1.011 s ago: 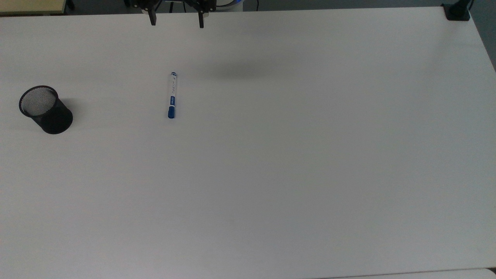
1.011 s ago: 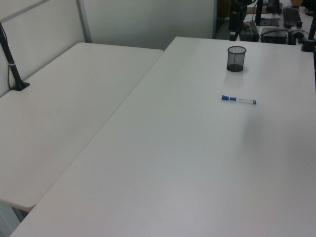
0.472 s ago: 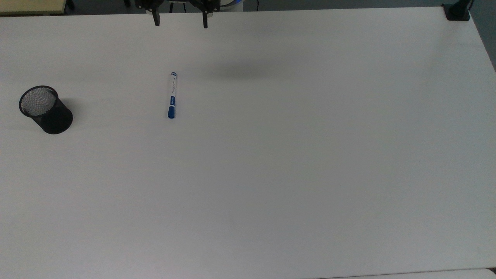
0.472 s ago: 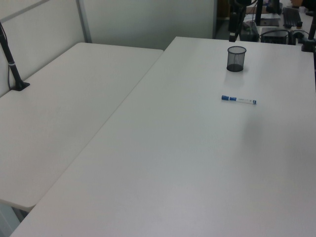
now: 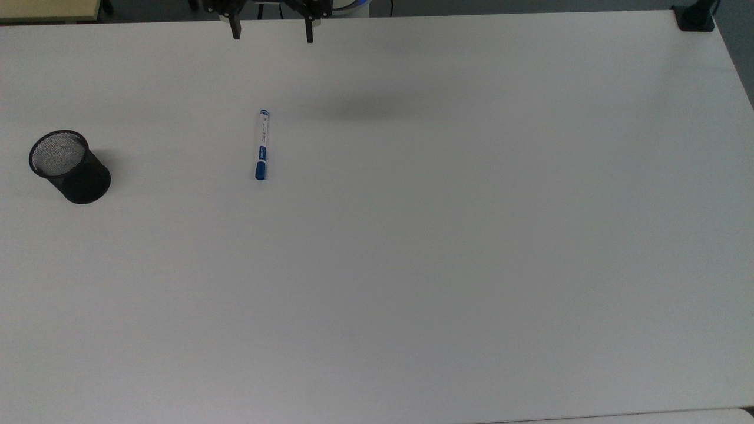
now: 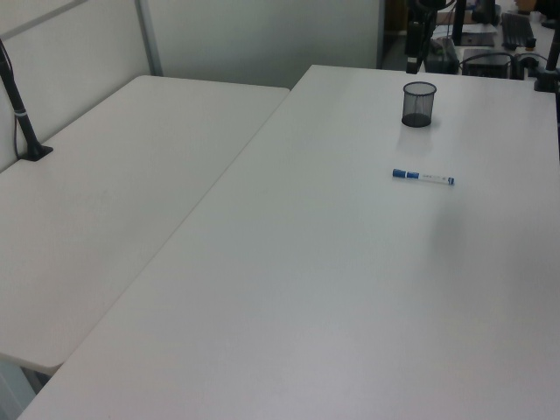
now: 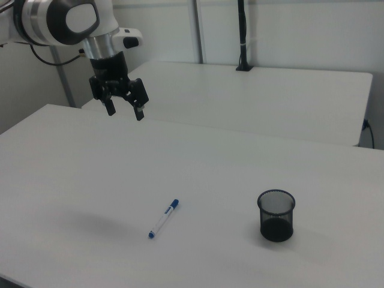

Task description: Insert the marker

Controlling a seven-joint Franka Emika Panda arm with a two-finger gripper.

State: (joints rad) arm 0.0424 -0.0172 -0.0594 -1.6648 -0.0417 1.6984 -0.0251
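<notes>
The marker (image 5: 261, 145) (image 6: 423, 178) (image 7: 163, 219), white-barrelled with a blue cap, lies flat on the white table (image 5: 412, 235). A black mesh pen cup (image 5: 68, 166) (image 6: 418, 103) (image 7: 276, 215) stands upright, well off to the top view's left of the marker. My gripper (image 5: 272, 34) (image 7: 125, 112) hangs open high above the table, at the top edge of the top view, up and slightly right of the marker. Nothing is between its fingers.
A second white table (image 6: 114, 192) (image 7: 258, 96) adjoins this one. A black clamp post (image 6: 22, 122) (image 7: 242, 36) stands on it. Another black clamp (image 5: 695, 17) sits at the top view's upper right table corner.
The gripper shifted slightly along the top view's upper edge, first right, then a little back left. Marker and cup have not moved.
</notes>
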